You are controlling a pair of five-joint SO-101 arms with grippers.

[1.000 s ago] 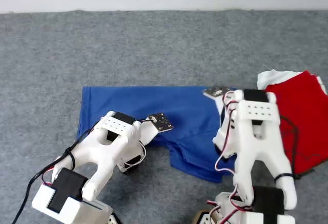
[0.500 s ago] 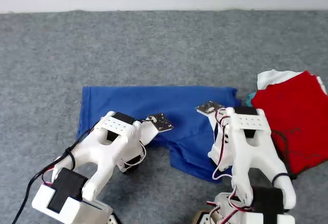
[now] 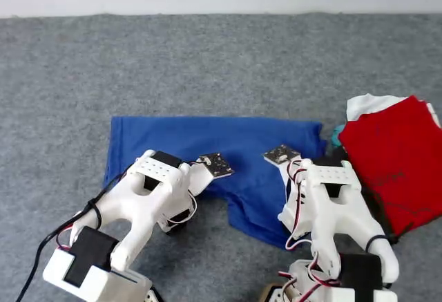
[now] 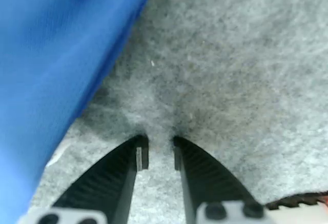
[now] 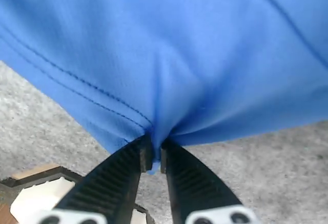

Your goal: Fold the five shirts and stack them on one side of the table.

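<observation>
Back toward the near edge and slightly leftward the right arm (image 3: 324,198) has drawn over the last second, uncovering the far right corner of the blue shirt (image 3: 207,143); the left arm (image 3: 148,195) has not stirred. The right jaws are all but closed, pinching the shirt's stitched hem, probably to carry that side over for a fold. The left jaws stand a narrow gap apart with nothing between them, tips low over the bare desk (image 3: 207,53) just beside the shirt's edge, perhaps waiting to take hold. The blue shirt lies spread mid-desk, toward the near edge. A red shirt (image 3: 394,164) sits at the right edge.
</observation>
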